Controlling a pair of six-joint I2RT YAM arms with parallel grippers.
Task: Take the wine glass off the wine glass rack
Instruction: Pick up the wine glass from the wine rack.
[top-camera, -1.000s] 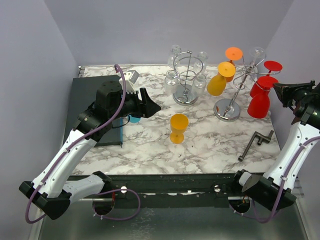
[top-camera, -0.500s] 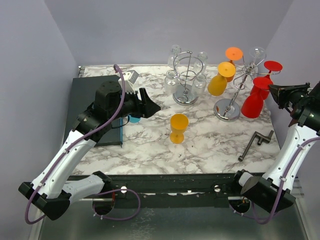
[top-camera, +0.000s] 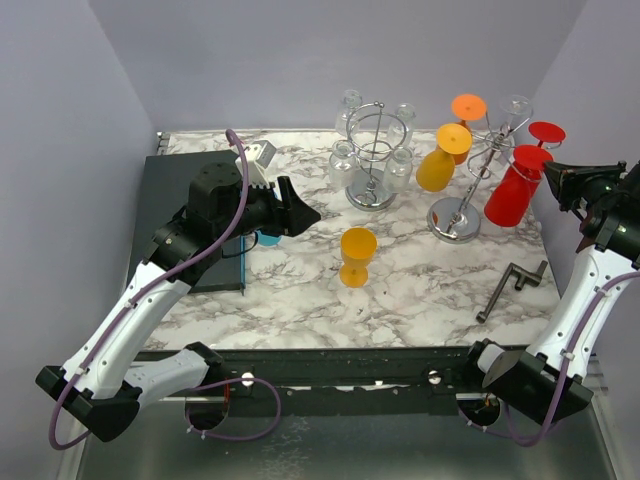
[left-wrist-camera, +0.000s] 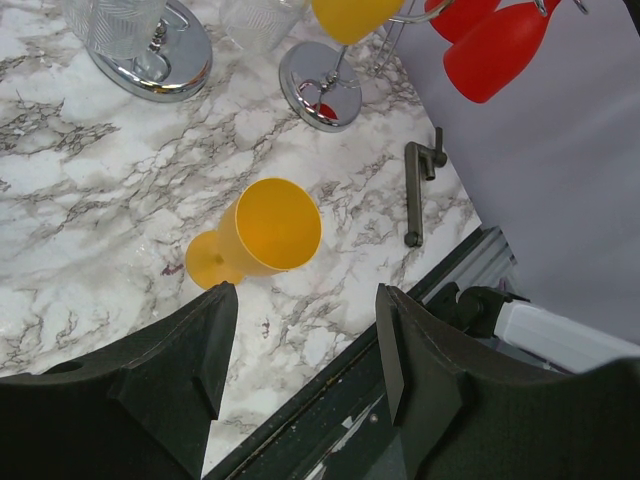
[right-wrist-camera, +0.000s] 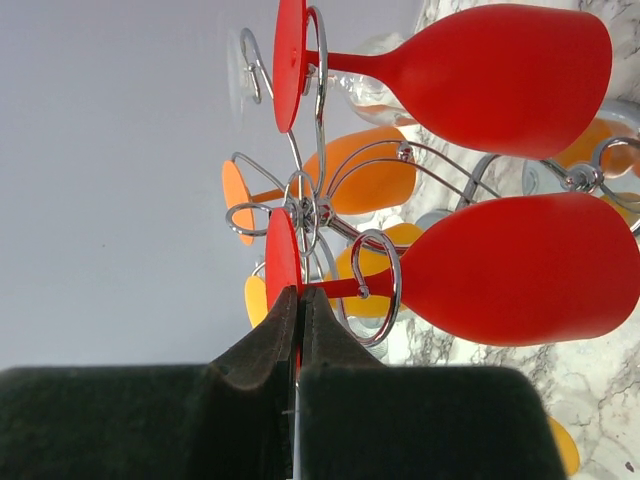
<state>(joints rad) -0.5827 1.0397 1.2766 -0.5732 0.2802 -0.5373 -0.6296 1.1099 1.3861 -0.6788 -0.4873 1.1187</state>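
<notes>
With my right gripper (right-wrist-camera: 299, 298) pressed together on the thin foot of the lower red wine glass (right-wrist-camera: 520, 270), which hangs tilted from the wine glass rack (top-camera: 455, 222), I judge the unhooking is under way, and next I must draw it outward until its stem clears.

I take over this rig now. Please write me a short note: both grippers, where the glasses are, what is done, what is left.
Left gripper: jaws open, empty, over the table, near the orange glass standing there.
Right gripper: jaws shut on the foot of a red glass.
That glass hangs tilted, its stem in a loop of the rack.
Done: grasp. Left: slide the stem out of the loop, set the glass down.
</notes>
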